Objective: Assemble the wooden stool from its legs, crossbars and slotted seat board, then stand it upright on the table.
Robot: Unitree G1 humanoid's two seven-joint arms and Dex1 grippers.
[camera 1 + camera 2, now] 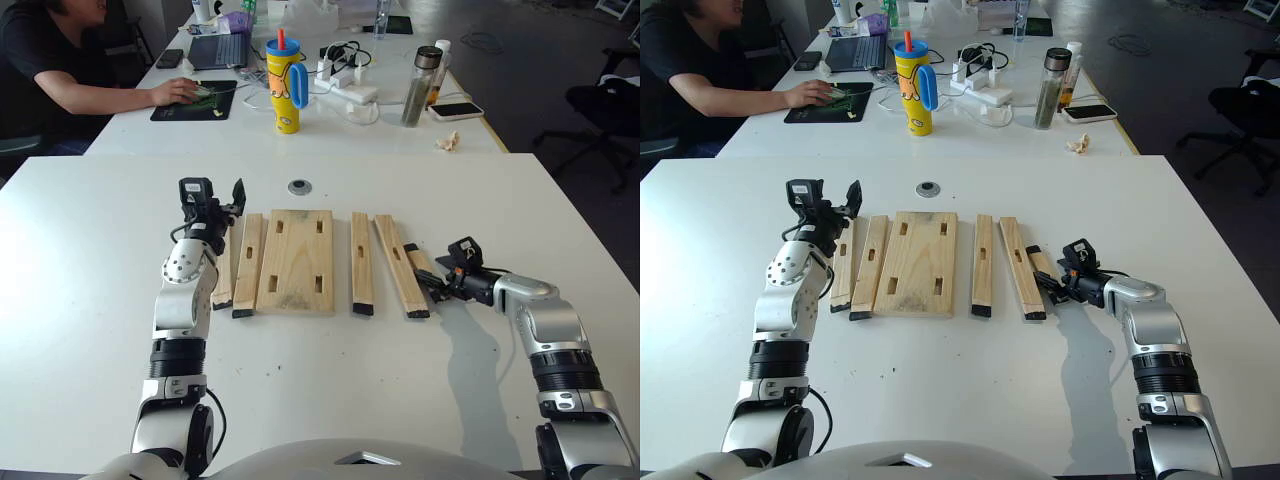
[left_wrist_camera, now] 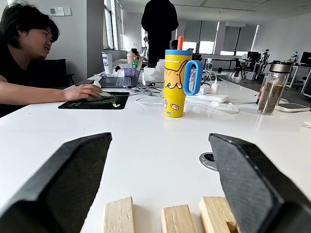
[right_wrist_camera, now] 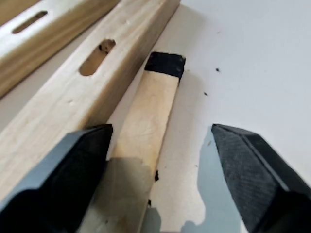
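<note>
White table is carrying the whole kit, parts lying flat in one row, nothing joined yet.

Right gripper: jaws standing wide apart, sitting low over the table, bracketing a short crossbar with a black-capped end. One finger is hanging over the edge of the neighbouring slotted leg, the other over bare table. It is gripping nothing; whether it is touching the bar cannot be told. Reading this as lining up for a pick. The crossbar is lying tight against the leg, so the inner finger is probably lacking room to drop beside it.

Left gripper: jaws also wide apart, carrying nothing, hovering at the far ends of the left legs, likely waiting to steady or take one.

Seat board is lying flat mid-row with slots facing up, and legs are running parallel on both sides, one slotted leg sitting between the board and the other slotted leg. This layout seems to be keeping every slot reachable from above.

Cable port is showing just beyond the row. Yellow tumbler is standing on the next table, well apart.
</note>
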